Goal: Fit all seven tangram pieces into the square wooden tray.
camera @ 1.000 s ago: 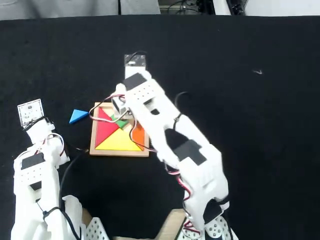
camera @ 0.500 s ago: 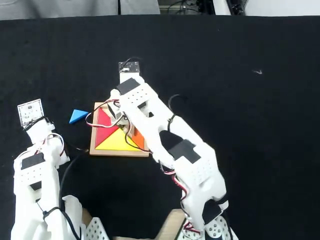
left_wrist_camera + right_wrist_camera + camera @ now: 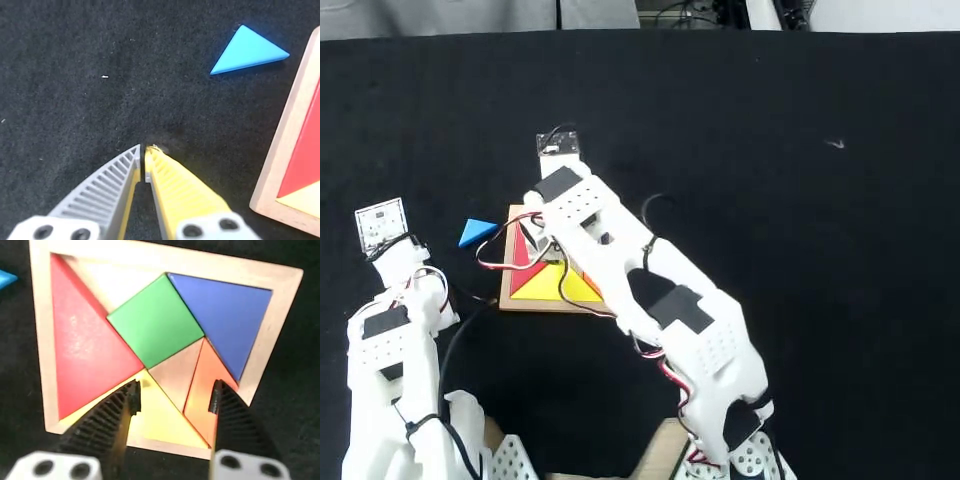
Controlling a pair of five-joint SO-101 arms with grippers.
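A: Where does the right gripper (image 3: 175, 395) stand?

B: Over the square wooden tray (image 3: 165, 262), jaws spread wide and holding nothing. The tip of the yellow triangular piece (image 3: 155, 417) lies between them, together with a pale triangular patch (image 3: 172, 374) and most of the orange piece (image 3: 202, 392).

A: And past the fingertips?

B: The green square piece (image 3: 155, 320) lies just beyond them, corner toward the jaws. The large red triangular piece (image 3: 85, 350) runs along the tray's rim on one side of it, and the dark blue triangular piece (image 3: 225, 315) fills the corner on the other. Beyond the green square, bare pale wood (image 3: 115, 285) shows between the red piece and the far rim.

A: The left gripper (image 3: 144, 152)?

B: Its jaws are closed tip to tip on nothing, low over the black table (image 3: 75, 75). The light blue triangular piece (image 3: 247, 50) lies flat on the cloth, ahead of the tips and off to the yellow finger's side, apart from them. The tray's outer edge runs just beside that same finger.

A: Room to move?

B: From above, the light blue piece (image 3: 475, 233) sits near the tray's rim (image 3: 507, 280) without touching it. Bare cloth surrounds it and stretches wide on the tray's far side (image 3: 800, 250).
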